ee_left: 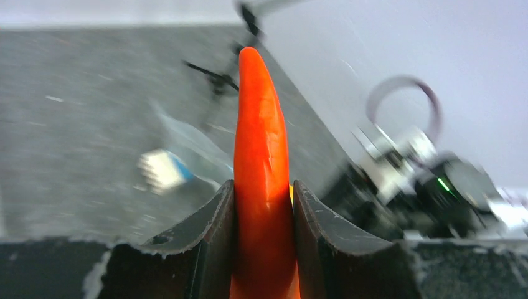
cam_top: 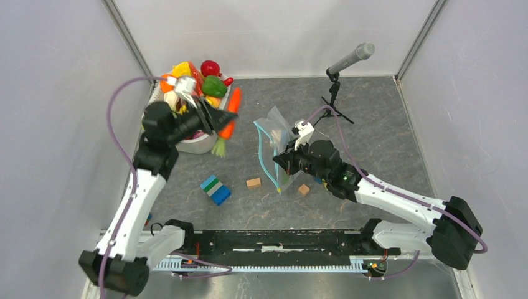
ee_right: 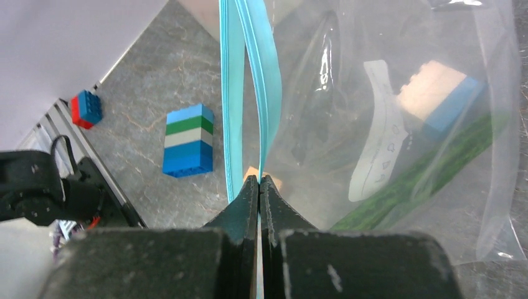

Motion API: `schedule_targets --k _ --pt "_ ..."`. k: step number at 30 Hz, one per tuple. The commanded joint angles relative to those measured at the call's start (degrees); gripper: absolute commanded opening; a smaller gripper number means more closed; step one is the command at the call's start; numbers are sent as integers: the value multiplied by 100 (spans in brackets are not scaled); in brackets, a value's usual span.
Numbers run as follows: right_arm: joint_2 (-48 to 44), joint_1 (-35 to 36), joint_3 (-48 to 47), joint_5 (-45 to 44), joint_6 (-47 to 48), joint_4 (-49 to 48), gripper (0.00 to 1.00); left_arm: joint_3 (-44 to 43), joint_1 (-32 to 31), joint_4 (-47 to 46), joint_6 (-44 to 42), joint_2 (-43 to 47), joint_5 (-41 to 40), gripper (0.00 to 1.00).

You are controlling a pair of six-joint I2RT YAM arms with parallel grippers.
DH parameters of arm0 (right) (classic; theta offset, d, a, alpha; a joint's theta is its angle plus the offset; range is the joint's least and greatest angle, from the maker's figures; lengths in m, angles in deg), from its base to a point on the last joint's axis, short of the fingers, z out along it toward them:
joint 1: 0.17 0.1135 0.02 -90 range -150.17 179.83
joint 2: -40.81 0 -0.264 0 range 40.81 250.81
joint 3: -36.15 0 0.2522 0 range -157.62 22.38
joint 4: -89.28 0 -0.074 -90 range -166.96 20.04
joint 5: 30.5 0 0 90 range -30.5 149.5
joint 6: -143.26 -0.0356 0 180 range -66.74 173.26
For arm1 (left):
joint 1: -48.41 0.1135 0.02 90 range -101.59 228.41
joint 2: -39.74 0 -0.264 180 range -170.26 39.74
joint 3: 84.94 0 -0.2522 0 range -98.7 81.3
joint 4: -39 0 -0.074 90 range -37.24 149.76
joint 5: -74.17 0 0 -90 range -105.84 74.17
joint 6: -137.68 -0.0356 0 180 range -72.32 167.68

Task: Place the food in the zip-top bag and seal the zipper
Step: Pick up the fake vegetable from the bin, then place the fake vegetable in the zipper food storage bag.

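My left gripper (cam_top: 219, 119) is shut on an orange toy carrot (cam_top: 231, 112), held beside the white tub with its green leaves (cam_top: 219, 147) hanging down. In the left wrist view the carrot (ee_left: 261, 143) sticks up between the fingers (ee_left: 208, 230), and that view is blurred. The clear zip-top bag (cam_top: 278, 134) stands in the middle of the table. My right gripper (cam_top: 278, 161) is shut on one side of its light-blue zipper (ee_right: 249, 93), and the mouth gapes slightly. The bag's body (ee_right: 398, 75) spreads to the right in the right wrist view.
A white tub (cam_top: 200, 144) at the back left holds more toy food (cam_top: 212, 78). A blue-green-white block (cam_top: 215, 189), two tan cubes (cam_top: 253, 182), (cam_top: 303, 189) and a red-blue block (ee_right: 86, 108) lie on the table. A microphone stand (cam_top: 337, 87) stands at the back.
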Motion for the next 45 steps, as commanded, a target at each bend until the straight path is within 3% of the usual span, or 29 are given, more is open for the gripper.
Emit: schedule_targets --k 1,9,17,26,37,42,45 --pt "226 -27 -31 -251 -482 -743 0 856 -1243 -136 676 598 109 21" --pt "353 -36 -95 -524 -776 -953 0 1653 -1898 411 799 1022 -56 19" --pt "387 -42 -113 -304 -836 -946 0 1661 -2519 763 702 661 -1057 17" --pt "136 -31 76 233 -876 -962 0 1510 -2667 -156 1157 -392 -1883 13" --pt "-144 -43 548 1245 -1293 -1316 0 1254 -2673 -1065 1709 -749 -2789 14" --pt "-218 -42 591 1496 -1625 -1837 0 1245 -2749 -1322 1811 -961 -3032 18" --pt "-254 -41 457 1468 -1649 -1925 0 1214 -2817 -1345 1765 -1019 -3074 27"
